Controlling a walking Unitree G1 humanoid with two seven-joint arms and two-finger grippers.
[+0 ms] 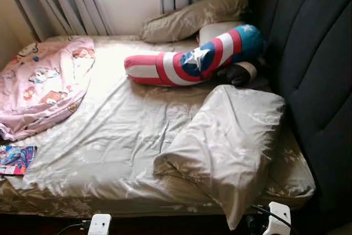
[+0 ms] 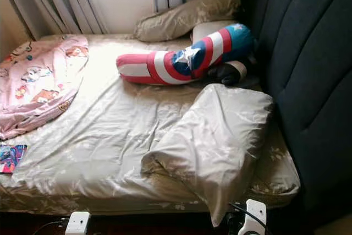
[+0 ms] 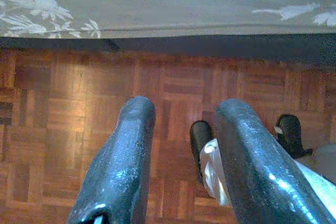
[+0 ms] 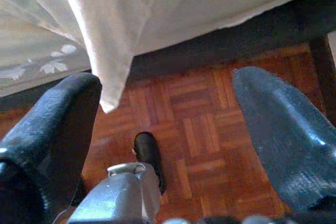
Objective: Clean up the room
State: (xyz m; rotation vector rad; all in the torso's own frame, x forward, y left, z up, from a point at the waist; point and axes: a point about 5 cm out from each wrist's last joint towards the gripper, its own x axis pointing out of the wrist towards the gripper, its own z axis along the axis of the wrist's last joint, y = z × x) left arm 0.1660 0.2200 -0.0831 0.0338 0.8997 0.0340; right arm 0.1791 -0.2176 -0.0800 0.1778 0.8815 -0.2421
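Standing at the side of an unmade bed (image 1: 126, 136), the robot has both arms low and nothing in hand. Going left to right: a pink cartoon-print blanket (image 1: 44, 83) lies bunched on the far left of the mattress, with a small colourful booklet (image 1: 16, 159) just below it at the bed's edge; a red, white and blue bolster (image 1: 187, 61) sits across the middle near the head, touching a dark plush toy (image 1: 242, 72); a large pale pillow (image 1: 225, 136) droops over the near right corner, beside the dark padded headboard (image 1: 313, 64). The left pincer (image 3: 181, 156) hangs open over the parquet floor (image 3: 68, 103), empty, and the right pincer (image 4: 168, 145) is spread wide, also empty, with the pillow's corner dangling just above it. The likeliest trouble is that overhanging pillow: a careless upward reach could drag it onto the floor. The booklet could likewise slide off if the blanket is tugged. Slippery fabric may pinch poorly between thin fingers.
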